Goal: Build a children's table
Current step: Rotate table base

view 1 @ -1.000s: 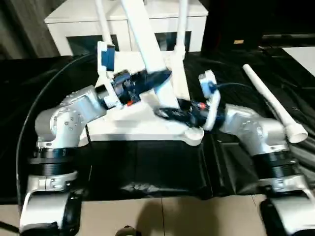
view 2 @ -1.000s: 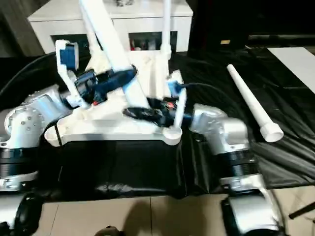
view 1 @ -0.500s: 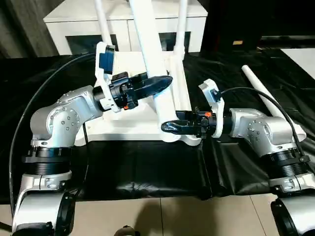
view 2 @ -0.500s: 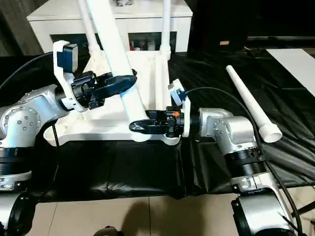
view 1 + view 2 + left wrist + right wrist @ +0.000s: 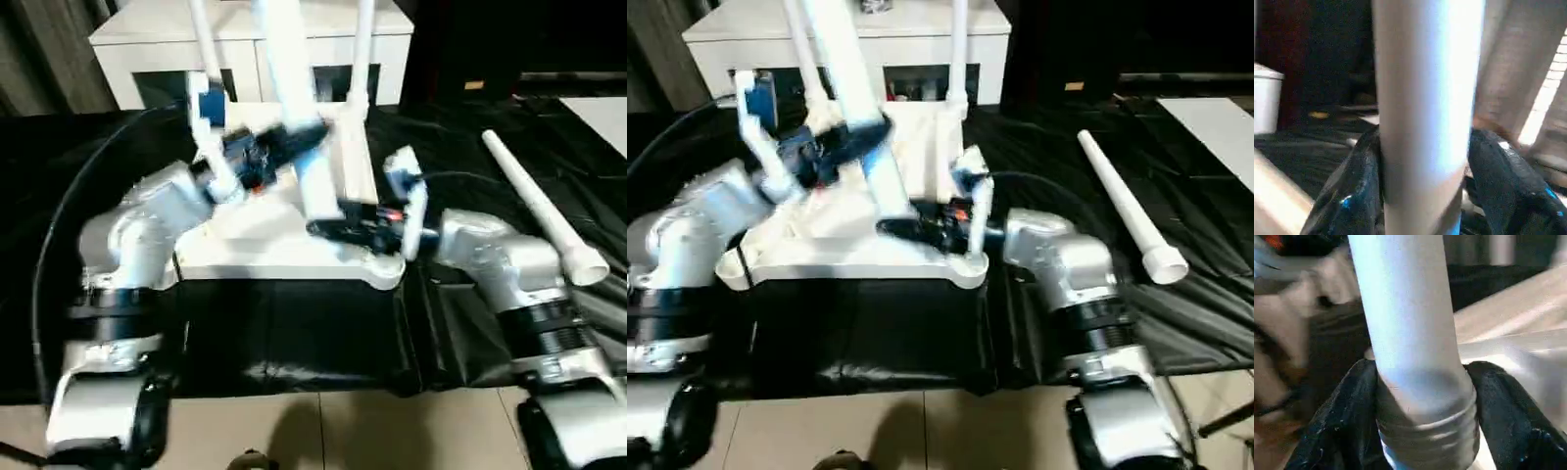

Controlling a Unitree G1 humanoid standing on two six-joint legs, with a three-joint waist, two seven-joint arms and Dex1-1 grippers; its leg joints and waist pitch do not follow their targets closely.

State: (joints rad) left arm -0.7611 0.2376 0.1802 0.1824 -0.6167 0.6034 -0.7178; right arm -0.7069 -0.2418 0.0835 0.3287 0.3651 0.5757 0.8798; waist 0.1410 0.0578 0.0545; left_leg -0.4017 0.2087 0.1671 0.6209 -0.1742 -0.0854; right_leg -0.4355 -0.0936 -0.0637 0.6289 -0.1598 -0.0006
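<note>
Both grippers are clamped on the same white leg [image 5: 299,147]. Left gripper [image 5: 284,147] has its two black fingers closed around the shaft partway up; in its wrist view a finger [image 5: 1352,196] presses each side of the tube. Right gripper [image 5: 338,227] grips the leg low down, just above its ribbed end collar [image 5: 1427,431], which sits close over the near right corner of the tabletop [image 5: 255,235].

That tabletop lies upside down on a black cloth [image 5: 294,333], with the held leg leaning over it toward the robot's left. Two more legs [image 5: 361,49] stand upright at its far corners, so they look already fitted. A fourth leg [image 5: 537,208] lies loose on the cloth, well apart to the right.

By my reckoning the job is about half done: the leg in hand is not yet clearly seated in its socket, which I cannot make out behind the grippers, and the loose leg remains to be picked up and fitted. Behind stands a white cabinet [image 5: 147,44].
</note>
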